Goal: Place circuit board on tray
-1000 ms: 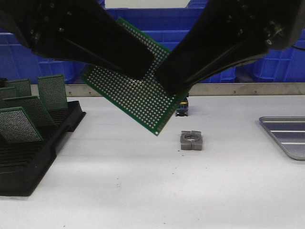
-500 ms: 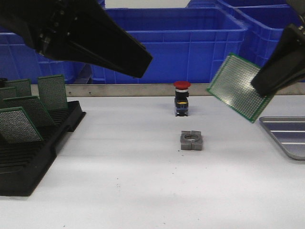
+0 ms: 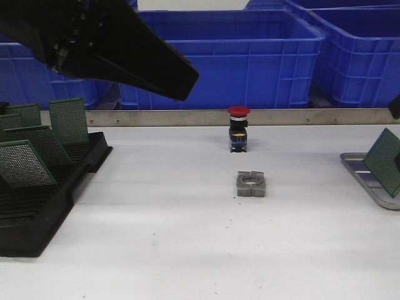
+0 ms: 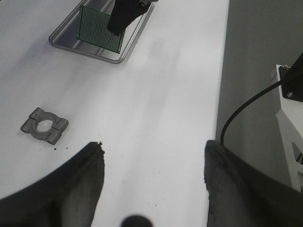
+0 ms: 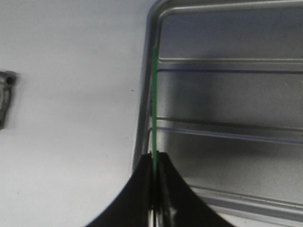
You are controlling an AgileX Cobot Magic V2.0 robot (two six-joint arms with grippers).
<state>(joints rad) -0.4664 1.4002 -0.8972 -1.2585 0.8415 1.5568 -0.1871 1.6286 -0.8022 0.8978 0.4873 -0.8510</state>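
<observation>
Front view shows you the circuit board (image 3: 386, 162) standing on edge, tilted, above the tray's (image 3: 365, 177) rim at 3 o'clock on the bench (image 3: 187, 237). Your right tool (image 5: 155, 189) pinches its edge. Your left tool (image 4: 151, 161) hangs spread, holding nothing. Five boards lean in the black rack (image 3: 37, 206) at 9 o'clock.
</observation>
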